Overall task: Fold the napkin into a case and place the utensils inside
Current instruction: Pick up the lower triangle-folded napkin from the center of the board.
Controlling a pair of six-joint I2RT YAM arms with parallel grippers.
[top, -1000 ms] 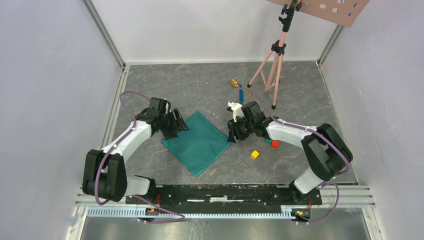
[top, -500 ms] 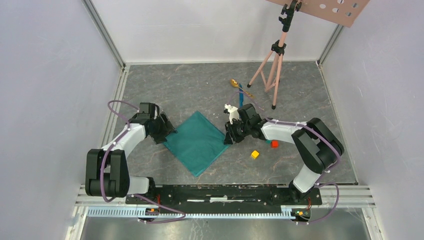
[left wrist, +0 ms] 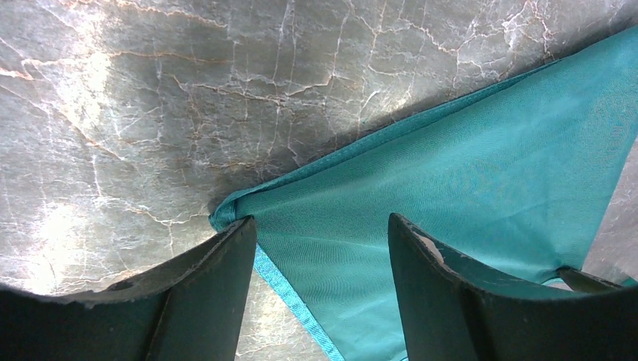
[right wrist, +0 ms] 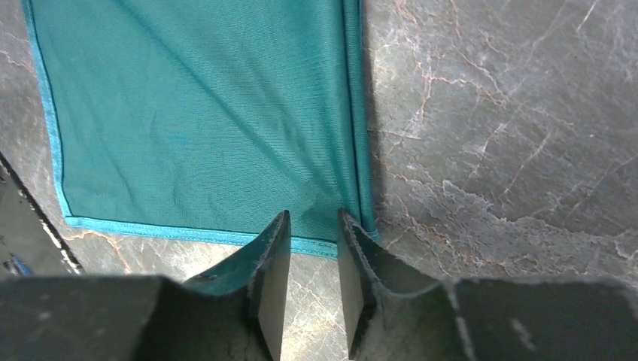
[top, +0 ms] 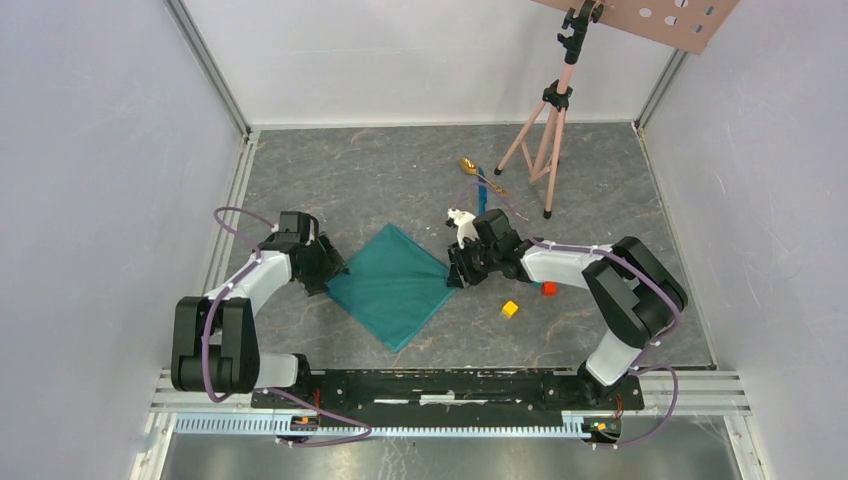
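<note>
Left jaws wide, right jaws narrow at napkin (left wrist: 466,180) corners, overhead unclear.

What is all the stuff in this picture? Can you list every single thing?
napkin: one, teal-green, flat in the middle of the table, turned like a diamond
spoon: one, gold, far side, near the tripod's feet
stick: one, bright blue, right by the spoon
yellow cube: one, yellow, right of the napkin
red cube: one, red, just beyond the yellow cube
tripod: one, pink, far right corner
board: one, brown with holes, on top of the tripod
table: one, grey marbled
left arm: one, white and black, jaws open over the napkin's left corner
right arm: one, white and black, jaws narrowly open at the napkin's right corner
</note>
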